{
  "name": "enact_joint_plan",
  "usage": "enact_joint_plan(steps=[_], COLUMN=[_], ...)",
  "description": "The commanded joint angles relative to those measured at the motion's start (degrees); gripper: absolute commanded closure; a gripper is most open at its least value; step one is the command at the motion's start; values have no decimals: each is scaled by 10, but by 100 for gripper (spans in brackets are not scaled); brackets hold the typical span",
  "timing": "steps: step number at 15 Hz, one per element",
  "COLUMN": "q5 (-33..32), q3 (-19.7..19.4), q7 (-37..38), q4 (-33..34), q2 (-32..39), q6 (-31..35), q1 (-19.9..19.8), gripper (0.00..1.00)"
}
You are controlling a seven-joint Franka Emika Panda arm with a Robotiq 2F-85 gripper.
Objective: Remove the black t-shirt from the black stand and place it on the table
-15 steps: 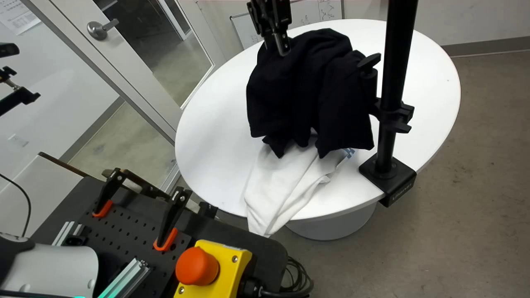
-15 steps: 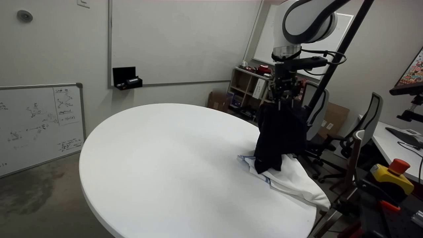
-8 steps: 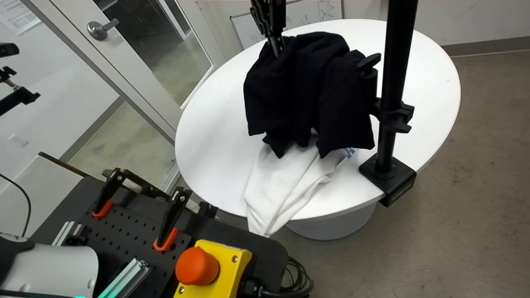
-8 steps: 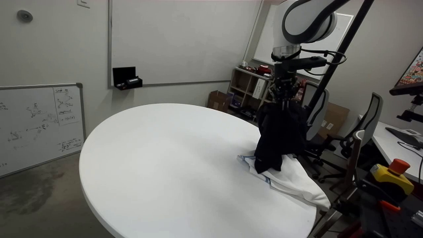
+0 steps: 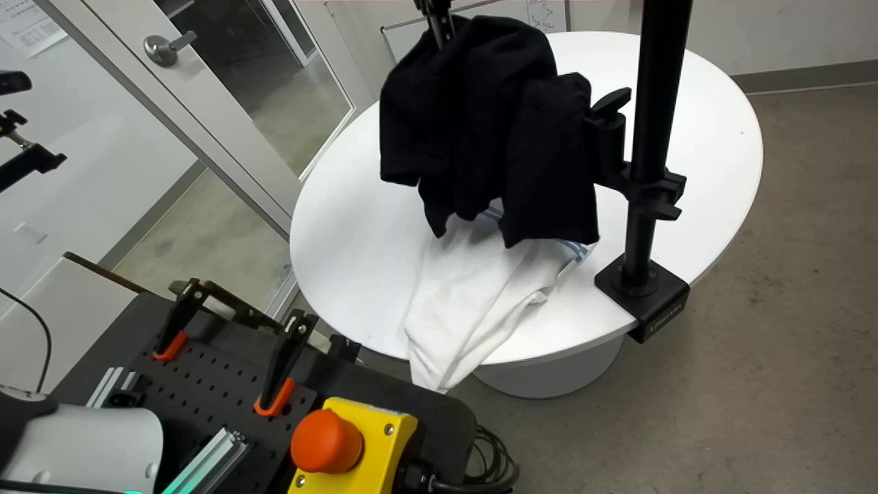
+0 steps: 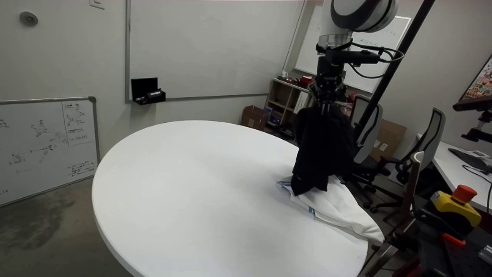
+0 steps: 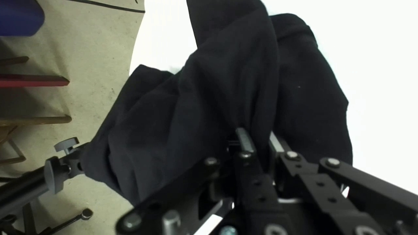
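The black t-shirt (image 5: 480, 123) hangs in folds above the white round table (image 5: 357, 261). My gripper (image 5: 441, 34) pinches its upper part from above; in the wrist view a fold of dark cloth runs between the fingers (image 7: 245, 140). On the side toward the black stand (image 5: 651, 103), the shirt still hangs over the stand's side arm (image 5: 610, 140); how much of that arm is inside the cloth is hidden. The shirt's lower hem (image 6: 307, 184) hangs at a white cloth on the table.
A white cloth with blue stripes (image 5: 473, 302) lies below the shirt and overhangs the table edge. The stand's base (image 5: 641, 288) is clamped to the rim. A yellow box with an orange button (image 5: 326, 439) sits on the dark bench. Chairs (image 6: 426, 142) stand behind the table.
The fingers have come together on the shirt. Gripper and shirt have since risen and shifted away from the stand's post, baring more of the side arm and of the white cloth.
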Motion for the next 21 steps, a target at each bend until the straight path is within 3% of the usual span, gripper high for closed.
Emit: enact_joint_plan(steps=[1, 11, 16, 21], q5=[40, 96, 140, 136], q3=[16, 109, 144, 158], q7=[-16, -91, -127, -122], q4=[-1, -24, -24, -25], q2=[-69, -221, -213, -179], q6=[-22, -50, -102, -123], q1=[7, 61, 88, 101], gripper=[97, 97, 97, 97])
